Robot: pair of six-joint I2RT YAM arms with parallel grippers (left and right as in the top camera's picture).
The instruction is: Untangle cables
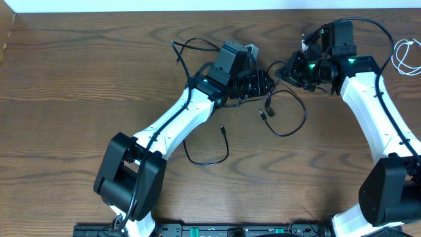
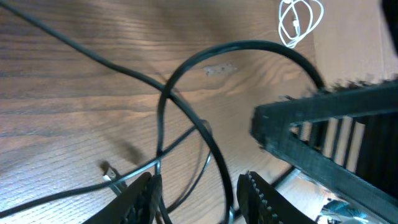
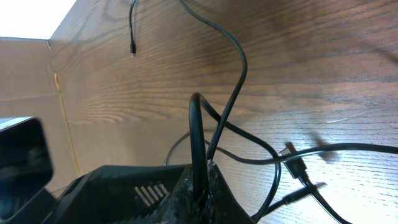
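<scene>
Black cables lie tangled at the table's middle: one loop [image 1: 304, 115] to the right and another [image 1: 227, 150] lower, ending in a plug. A white cable [image 1: 398, 58] lies coiled at the far right and shows in the left wrist view [image 2: 298, 22]. My left gripper [image 1: 263, 82] is open, and black cable strands [image 2: 214, 155] pass between its jaws [image 2: 199, 199]. My right gripper [image 1: 289, 71] faces it closely and is shut [image 3: 202, 186] on a black cable [image 3: 198, 130] that rises from its fingertips. Plug ends [image 3: 298, 168] lie beside it.
A cardboard wall [image 3: 37, 87] borders the wooden table [image 1: 79, 79]. Thicker black arm wires run along both arms. The right arm's body [image 2: 336, 137] fills the right of the left wrist view.
</scene>
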